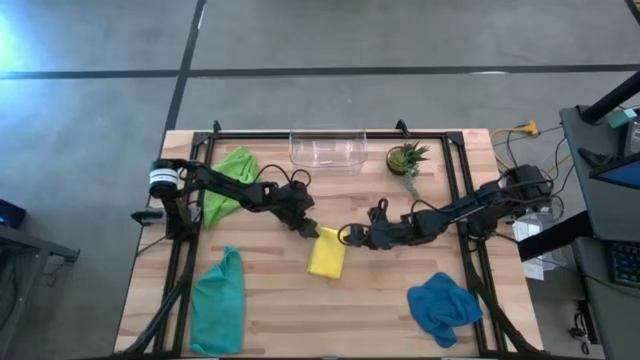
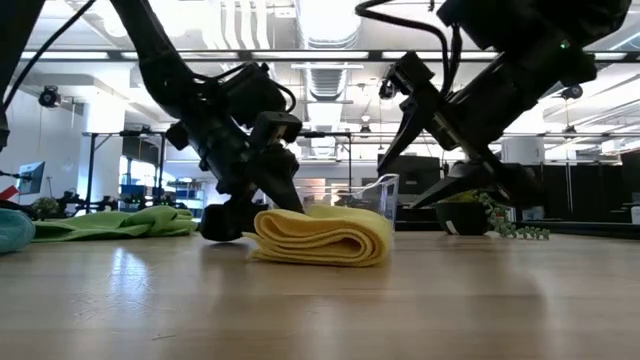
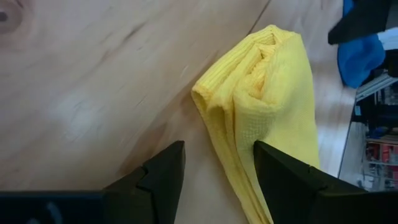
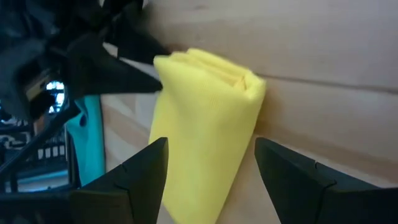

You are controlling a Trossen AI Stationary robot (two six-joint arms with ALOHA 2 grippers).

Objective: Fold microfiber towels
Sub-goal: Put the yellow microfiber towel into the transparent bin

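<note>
Mid-desk (image 1: 270,290), yellow towel (image 1: 327,252) folded between open left gripper (image 1: 308,228) and right gripper (image 1: 352,236); lime towel (image 1: 228,182), teal towel (image 1: 217,300), blue towel (image 1: 444,304) near the edges, unfolded.

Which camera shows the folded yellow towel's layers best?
The left wrist view: the yellow towel is right of centre, folds clear. The low view shows its stacked edge, the high view a small rectangle, the right wrist view its smooth top.

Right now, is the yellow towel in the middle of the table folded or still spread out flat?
Folded. The yellow towel lies as a compact stacked bundle; the low view shows several layers curled over a rounded fold, and the left wrist view shows layered edges.
</note>
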